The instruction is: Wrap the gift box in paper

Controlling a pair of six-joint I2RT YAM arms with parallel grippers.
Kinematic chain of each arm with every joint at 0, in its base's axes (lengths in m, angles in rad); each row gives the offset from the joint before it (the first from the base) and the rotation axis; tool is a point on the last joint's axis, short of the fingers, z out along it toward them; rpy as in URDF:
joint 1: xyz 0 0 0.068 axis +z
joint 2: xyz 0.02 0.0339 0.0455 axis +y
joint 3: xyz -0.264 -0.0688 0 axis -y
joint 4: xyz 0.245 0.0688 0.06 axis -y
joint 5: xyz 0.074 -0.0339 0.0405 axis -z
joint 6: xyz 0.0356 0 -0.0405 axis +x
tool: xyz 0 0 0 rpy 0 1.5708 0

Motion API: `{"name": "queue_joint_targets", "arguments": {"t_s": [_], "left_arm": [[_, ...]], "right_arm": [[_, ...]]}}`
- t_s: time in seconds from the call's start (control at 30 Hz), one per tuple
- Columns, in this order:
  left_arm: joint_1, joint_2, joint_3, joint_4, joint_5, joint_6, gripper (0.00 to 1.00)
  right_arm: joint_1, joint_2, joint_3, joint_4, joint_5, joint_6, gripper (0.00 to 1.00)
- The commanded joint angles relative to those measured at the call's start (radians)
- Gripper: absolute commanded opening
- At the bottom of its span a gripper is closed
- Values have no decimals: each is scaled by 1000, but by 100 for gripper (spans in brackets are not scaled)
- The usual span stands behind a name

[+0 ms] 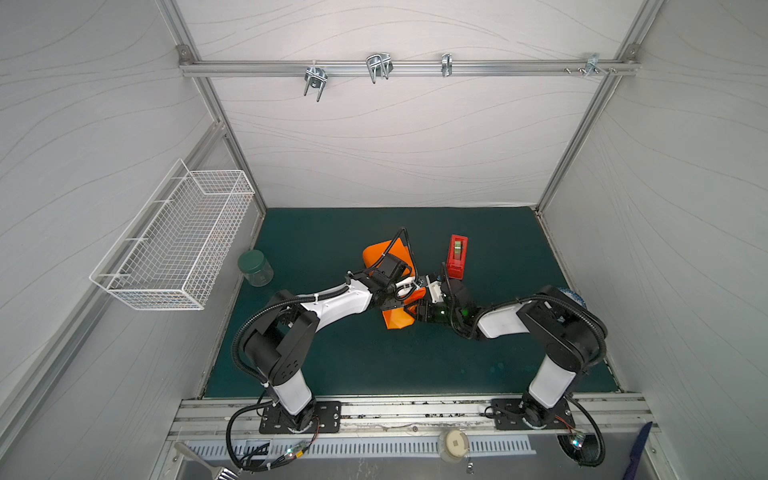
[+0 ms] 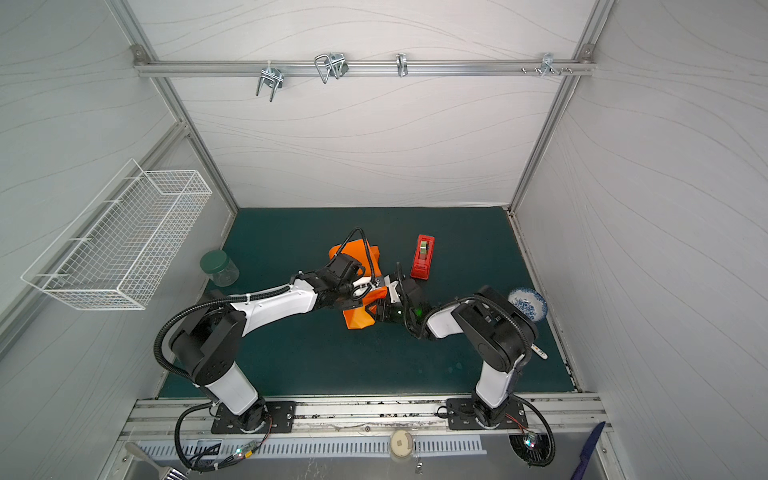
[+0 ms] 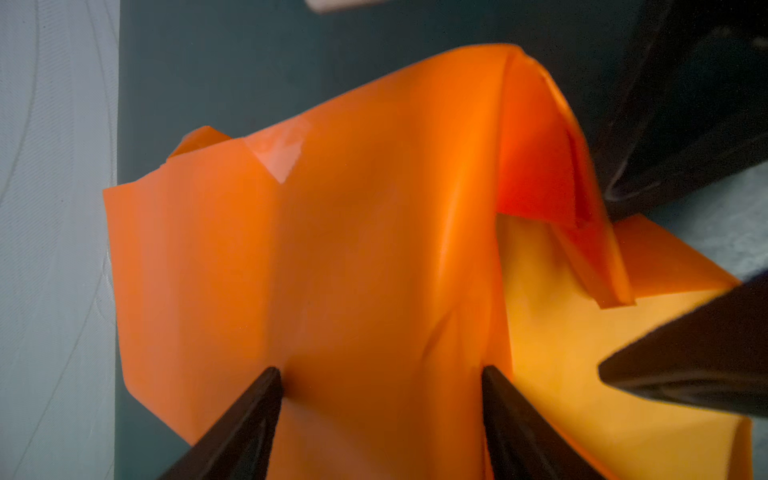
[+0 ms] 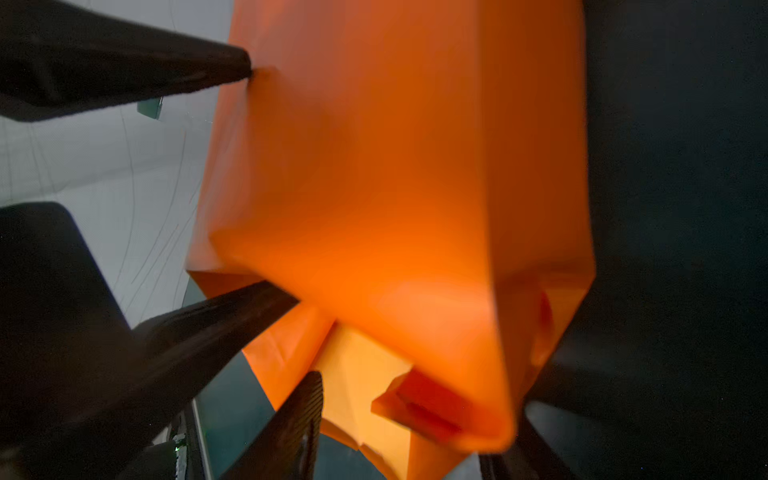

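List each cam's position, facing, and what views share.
Both top views: high above the arm bases, looking down on the green mat; left arm and right arm whole, orange paper between them.
Left wrist: on the left arm, facing along the left pincer, clamped on the paper; a right pincer finger intrudes.
Right wrist: on the right arm, facing along its pincer at the paper's end; both left pincer fingers show.
Shared: all show the paper.

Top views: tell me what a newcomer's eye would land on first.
The bright orange paper stands out most. It is folded into a bundle in the middle of the dark green mat, with the left gripper clamped on it and the right gripper part open at its near end. Just behind it, to the right, stands a red tape dispenser; a green-lidded jar sits at the mat's left edge.
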Motion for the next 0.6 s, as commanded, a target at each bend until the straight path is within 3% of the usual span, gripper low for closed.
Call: {"name": "queue_joint_targets", "arguments": {"t_s": [0.0,0.57], "left_arm": [[4,46,2,-53,12,-8,75],[4,46,3,-56,10,-8,75]], "right_arm": [[22,0,-29,-63,-38,33,59],[13,-20,-22,-85,-39,37,59]]}}
